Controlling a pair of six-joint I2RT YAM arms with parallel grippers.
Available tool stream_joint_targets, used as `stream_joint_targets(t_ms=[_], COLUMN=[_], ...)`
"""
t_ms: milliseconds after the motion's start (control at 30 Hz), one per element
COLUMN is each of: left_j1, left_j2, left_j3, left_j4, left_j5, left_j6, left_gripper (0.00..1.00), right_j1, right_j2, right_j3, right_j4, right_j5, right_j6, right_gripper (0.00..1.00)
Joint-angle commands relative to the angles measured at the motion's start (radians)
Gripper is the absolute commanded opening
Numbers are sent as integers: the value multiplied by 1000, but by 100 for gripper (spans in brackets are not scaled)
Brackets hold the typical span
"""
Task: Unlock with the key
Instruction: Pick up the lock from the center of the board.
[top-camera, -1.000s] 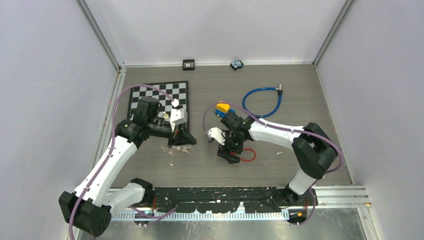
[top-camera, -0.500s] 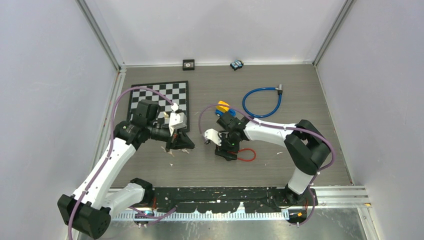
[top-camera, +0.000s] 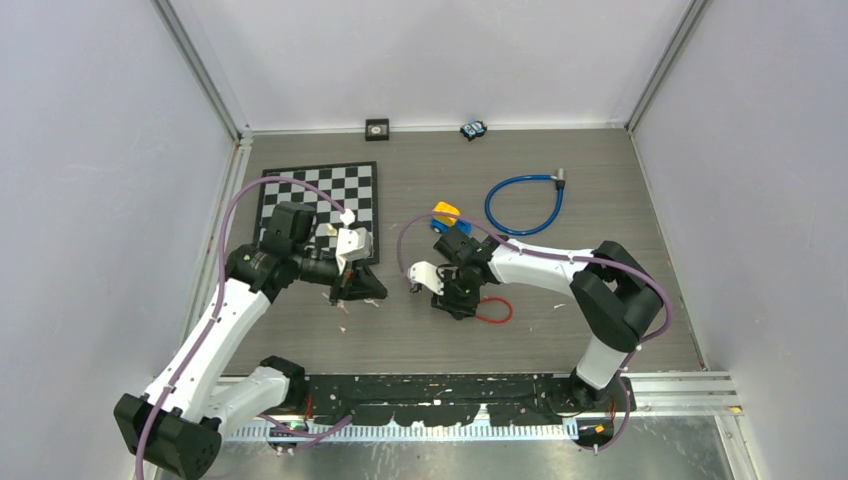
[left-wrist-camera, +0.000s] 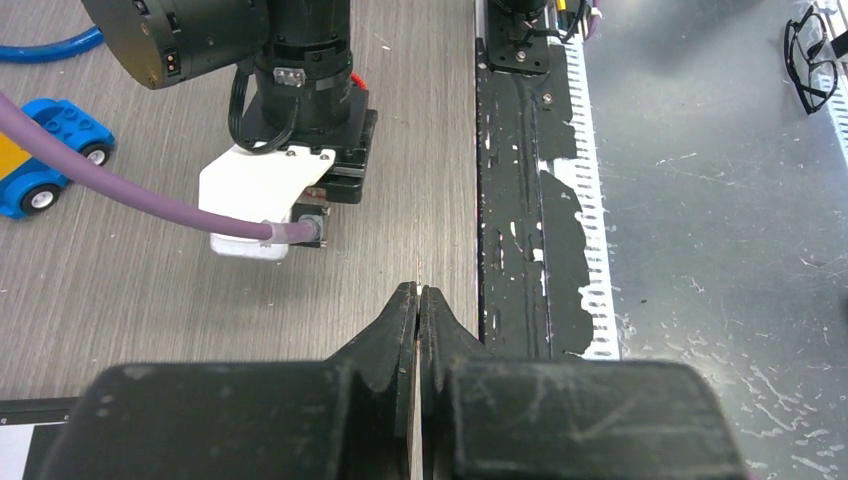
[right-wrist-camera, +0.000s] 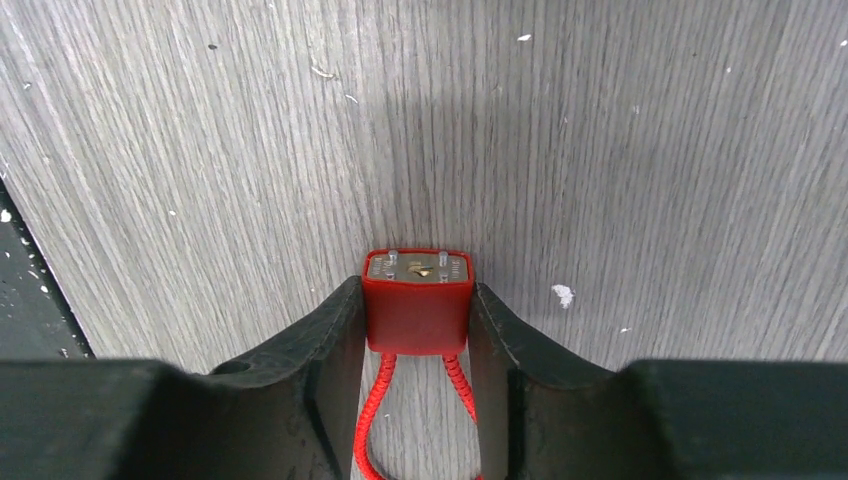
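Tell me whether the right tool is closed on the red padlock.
Closed: on the right tool, both fingers touch the red padlock at its sides.

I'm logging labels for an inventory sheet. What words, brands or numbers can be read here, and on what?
No text can be read in any view.
White marks on the right arm's black housing: too small to read.
Metal face of the red padlock: a keyhole, no lettering visible.
The small black square object at the far wall: too small to tell.
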Motion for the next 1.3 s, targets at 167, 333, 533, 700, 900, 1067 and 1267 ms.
stream_joint_targets(t_ms=[167, 333, 533, 700, 900, 1067, 1267], left_j1=[17, 29, 29, 29, 29, 29, 29], left_j2=[-12, 6, 55, 94, 144, 186, 268], left_j3=[-2, 40, 59, 53, 72, 76, 121], left_j4=[56, 90, 288, 365, 355, 267, 132], left_j5=[-1, 43, 69, 53, 26, 30, 41], left_j6=[-33, -130, -452, -566, -534, -321, -150], left_gripper=[0, 0, 0, 0, 0, 0, 0], right_j1=[-7, -21, -20, -17, -17, -22, -87], right_j2=[-189, -393, -567, -601, -531, -477, -425], right_j3=[37, 8, -27, -39, 86, 182, 316], right_j4=[-44, 13, 104, 134, 28, -103, -261], right_j5=[8, 69, 243, 380, 488, 590, 564], right_j6=[65, 110, 95, 17, 27, -26, -63], right_gripper=[18, 1, 1, 0, 1, 1, 1])
